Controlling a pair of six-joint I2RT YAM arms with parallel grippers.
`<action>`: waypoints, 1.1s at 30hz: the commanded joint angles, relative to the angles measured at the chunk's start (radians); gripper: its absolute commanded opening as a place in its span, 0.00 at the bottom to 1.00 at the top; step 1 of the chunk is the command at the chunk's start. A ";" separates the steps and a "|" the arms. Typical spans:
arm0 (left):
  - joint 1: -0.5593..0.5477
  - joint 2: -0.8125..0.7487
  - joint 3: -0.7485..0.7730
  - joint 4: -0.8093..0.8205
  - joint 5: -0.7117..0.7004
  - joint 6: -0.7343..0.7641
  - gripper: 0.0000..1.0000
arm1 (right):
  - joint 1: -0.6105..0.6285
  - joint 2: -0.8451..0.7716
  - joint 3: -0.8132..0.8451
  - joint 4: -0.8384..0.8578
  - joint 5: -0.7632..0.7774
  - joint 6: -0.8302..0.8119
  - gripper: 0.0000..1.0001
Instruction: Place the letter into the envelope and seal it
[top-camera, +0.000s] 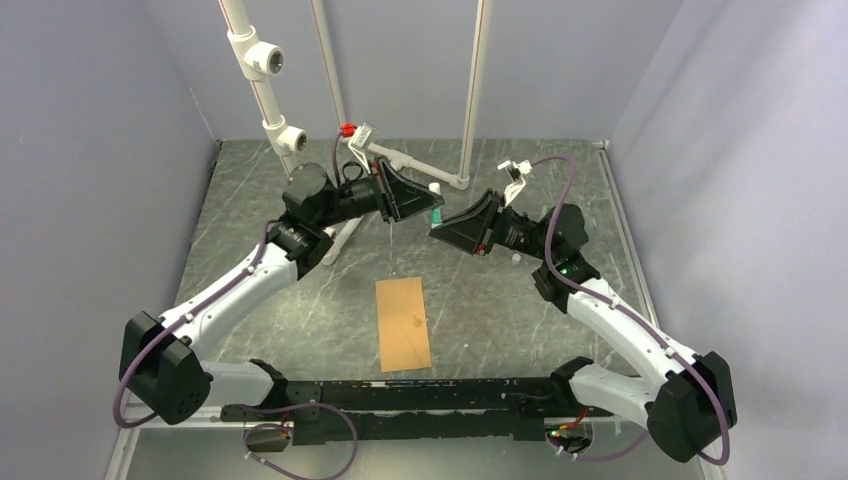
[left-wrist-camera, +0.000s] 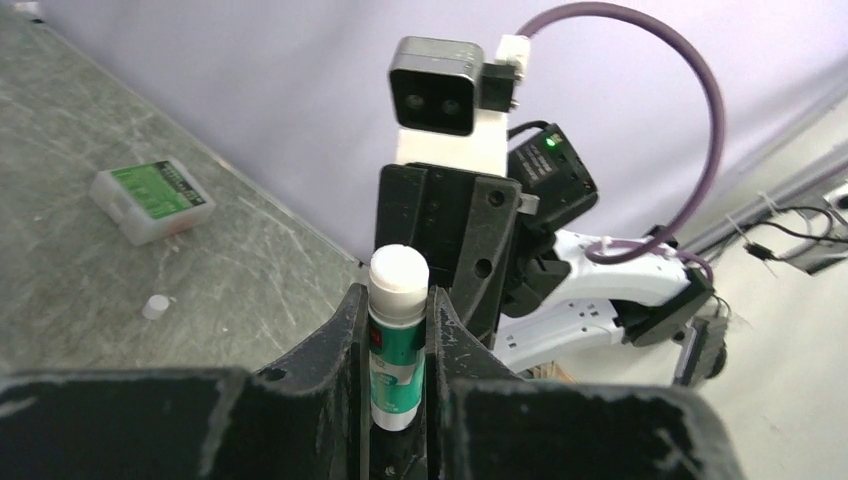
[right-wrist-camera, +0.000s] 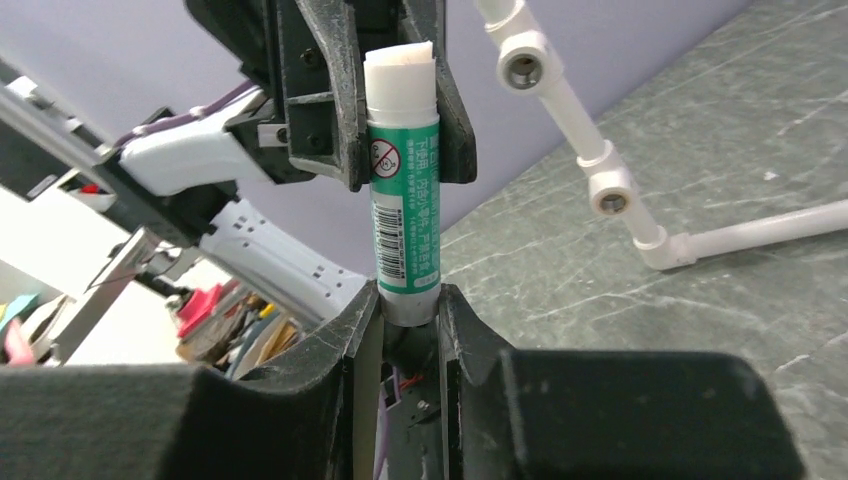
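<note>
Right wrist view first: a glue stick (right-wrist-camera: 405, 200) is seen clamped at both ends. Its base is pinched by the right gripper (right-wrist-camera: 408, 322) and its upper body squeezed by the left gripper (left-wrist-camera: 398, 345), so both are clenched on the same stick. Risk is judged to lie right here: if the two arms are pulled or twisted out of line, the stick could be levered out of one grip and dropped, or its white tip smeared against a finger. A fall would likely land it on or near the envelope (top-camera: 403, 323), which is lying flat on the tabletop (top-camera: 300, 320) below the grippers and nearer the arm bases. The letter cannot be seen in any view; it is presumed to be inside, though that cannot be confirmed, and glue laid on the wrong face would spoil the seal. As for pose, both arms are raised and bent inward, forearms angled toward the middle, with the grippers met nose to nose above the far half of the tabletop, in front of the white pipe frame (top-camera: 262, 58).
</note>
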 joint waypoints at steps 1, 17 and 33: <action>-0.007 -0.049 0.014 -0.112 -0.090 0.071 0.02 | 0.011 -0.013 0.050 -0.105 0.148 -0.160 0.06; 0.011 0.040 0.193 -0.550 -0.316 0.127 0.02 | 0.163 -0.022 0.089 -0.399 0.751 -0.695 0.07; 0.040 -0.003 0.109 -0.057 0.248 0.152 0.02 | 0.127 -0.263 0.012 -0.271 0.243 -0.168 0.76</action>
